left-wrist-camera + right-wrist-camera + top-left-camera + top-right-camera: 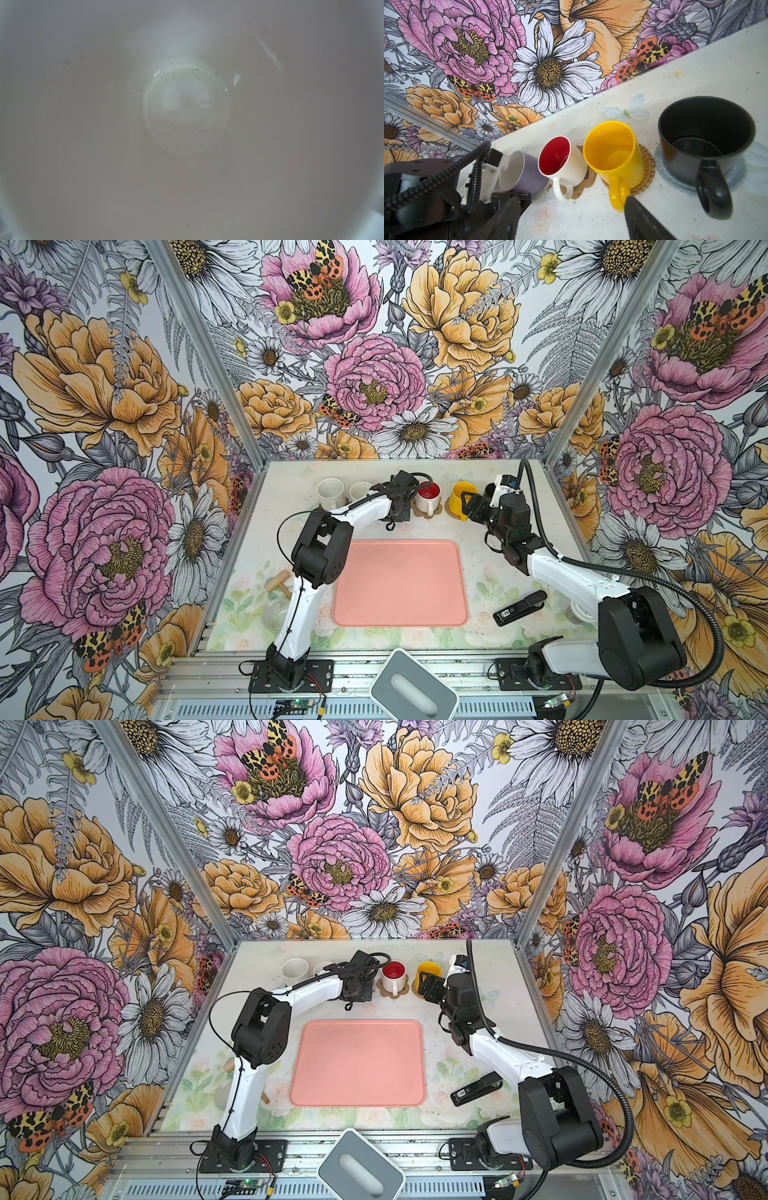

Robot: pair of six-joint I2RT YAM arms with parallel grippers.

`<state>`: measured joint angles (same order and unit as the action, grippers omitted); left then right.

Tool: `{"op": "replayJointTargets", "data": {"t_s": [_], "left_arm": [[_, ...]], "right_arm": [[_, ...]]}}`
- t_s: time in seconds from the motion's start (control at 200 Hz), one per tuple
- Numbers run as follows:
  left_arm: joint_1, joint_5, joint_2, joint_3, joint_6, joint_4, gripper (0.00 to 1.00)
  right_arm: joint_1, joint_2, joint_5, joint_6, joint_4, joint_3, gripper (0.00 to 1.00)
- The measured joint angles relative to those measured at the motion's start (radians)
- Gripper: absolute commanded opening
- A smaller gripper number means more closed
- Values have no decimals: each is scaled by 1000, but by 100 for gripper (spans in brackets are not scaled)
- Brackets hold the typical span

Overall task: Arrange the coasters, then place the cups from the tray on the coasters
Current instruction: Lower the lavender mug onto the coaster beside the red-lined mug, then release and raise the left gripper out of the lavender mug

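The salmon-pink tray (399, 585) holds nothing in both top views. Along the back stand two white cups (330, 493) (359, 490). My left gripper (397, 508) hangs over the lavender cup (525, 174), which rests on a whitish woven coaster (545, 190). The left wrist view shows only that cup's white inside (187, 108), so my left jaws are hidden. The red-lined white cup (562, 162) sits on the paw-print coaster (583, 187), the yellow cup (614, 153) on the rattan coaster (648, 166), and the black cup (704, 135) on the grey-blue coaster (675, 180). My right gripper (573, 205) is open and empty before the yellow cup's handle.
A black stapler (519, 608) lies right of the tray. A wooden mallet (278, 583) and a clear glass jar (274, 614) are on its left. A white-lidded container (582, 612) is half hidden by my right arm. A grey rounded box (413, 686) sits at the front edge.
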<state>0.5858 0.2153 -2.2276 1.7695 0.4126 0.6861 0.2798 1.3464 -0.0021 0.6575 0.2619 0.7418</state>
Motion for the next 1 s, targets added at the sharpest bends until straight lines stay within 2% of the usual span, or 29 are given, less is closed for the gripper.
{"op": "replayJointTargets", "data": {"t_s": [0.125, 0.255, 0.51, 0.756, 1.001], "left_arm": [[0, 0, 0, 0, -5, -1, 43], [0, 0, 0, 0, -1, -2, 47], [0, -7, 0, 0, -1, -2, 54], [0, -12, 7, -3, -1, -2, 55], [19, -15, 109, -12, -6, 1, 56]], "right_arm": [[-2, 0, -3, 0, 0, 0, 81], [-5, 0, -4, 0, 0, 0, 81], [-6, 0, -4, 0, 0, 0, 81], [-6, 0, -5, 0, 0, 0, 81], [-6, 1, -3, 0, -18, 0, 82]]}}
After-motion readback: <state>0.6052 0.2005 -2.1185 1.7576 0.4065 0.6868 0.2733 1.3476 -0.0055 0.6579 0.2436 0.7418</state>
